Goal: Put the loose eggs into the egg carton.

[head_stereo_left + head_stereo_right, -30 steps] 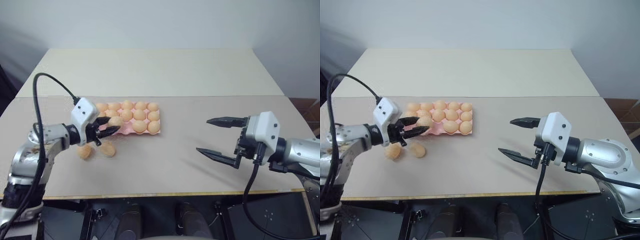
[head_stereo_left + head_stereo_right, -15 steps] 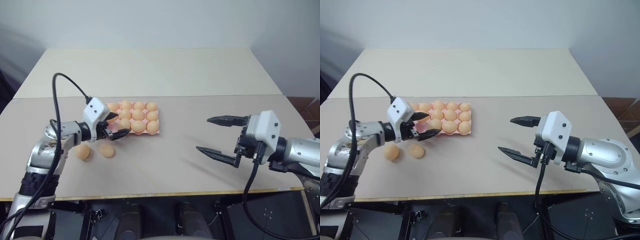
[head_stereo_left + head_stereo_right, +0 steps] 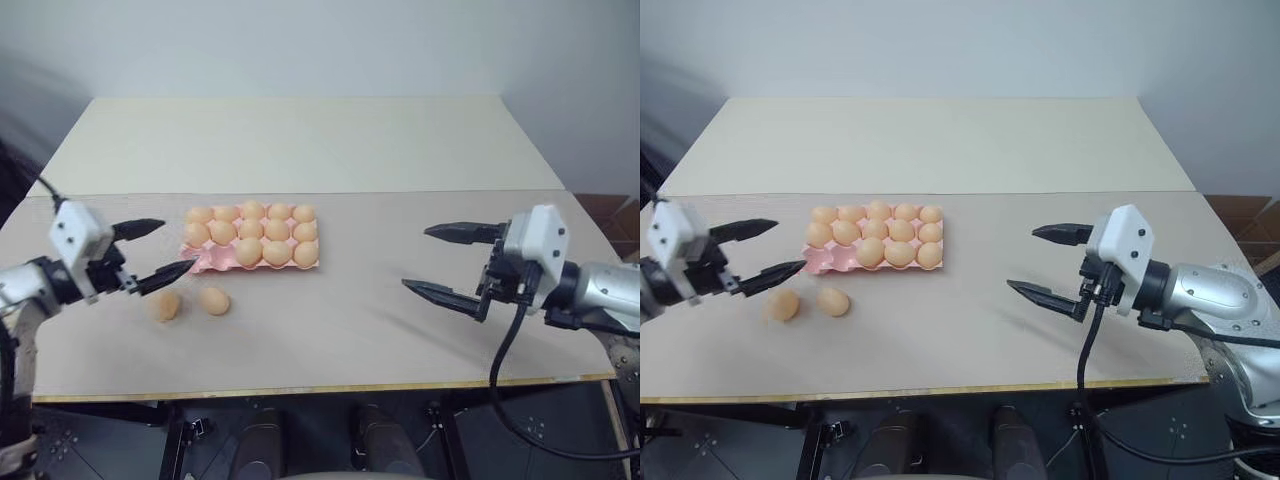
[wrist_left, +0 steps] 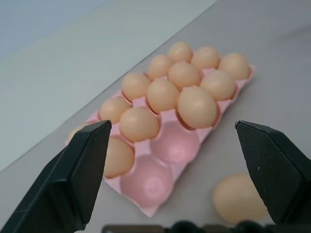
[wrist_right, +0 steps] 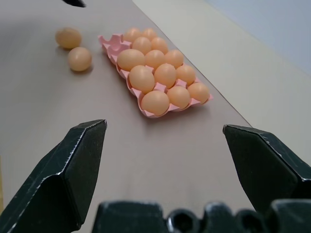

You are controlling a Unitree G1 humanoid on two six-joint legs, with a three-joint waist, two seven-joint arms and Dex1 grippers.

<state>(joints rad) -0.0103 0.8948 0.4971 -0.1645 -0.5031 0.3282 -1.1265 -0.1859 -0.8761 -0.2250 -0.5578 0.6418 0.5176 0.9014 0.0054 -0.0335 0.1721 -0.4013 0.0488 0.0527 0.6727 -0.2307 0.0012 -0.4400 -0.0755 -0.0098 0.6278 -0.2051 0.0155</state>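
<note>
Eggs (image 3: 250, 233), smooth pale orange ovals all alike, fill most of the carton (image 3: 201, 262), a flat pink moulded tray with round cups and scalloped edges that lies near the middle of the table (image 3: 320, 340). Thirteen cups hold an egg each; the two empty cups (image 4: 163, 162) sit side by side at the near left corner of the tray, their glossy pink hollows bare in the left wrist view. Two loose eggs (image 3: 190, 302) rest on the matte grey-beige tabletop just in front of that corner, close together but apart from each other and from the tray.

Left gripper (image 3: 152, 251) hangs to the left of the carton, its two black tapered fingers spread wide with nothing between them, pointing toward the tray and the loose pair. Right gripper (image 3: 448, 263) hangs well off to the right over bare table, likewise spread wide and empty.

Nothing lies between either gripper and the loose eggs.
</note>
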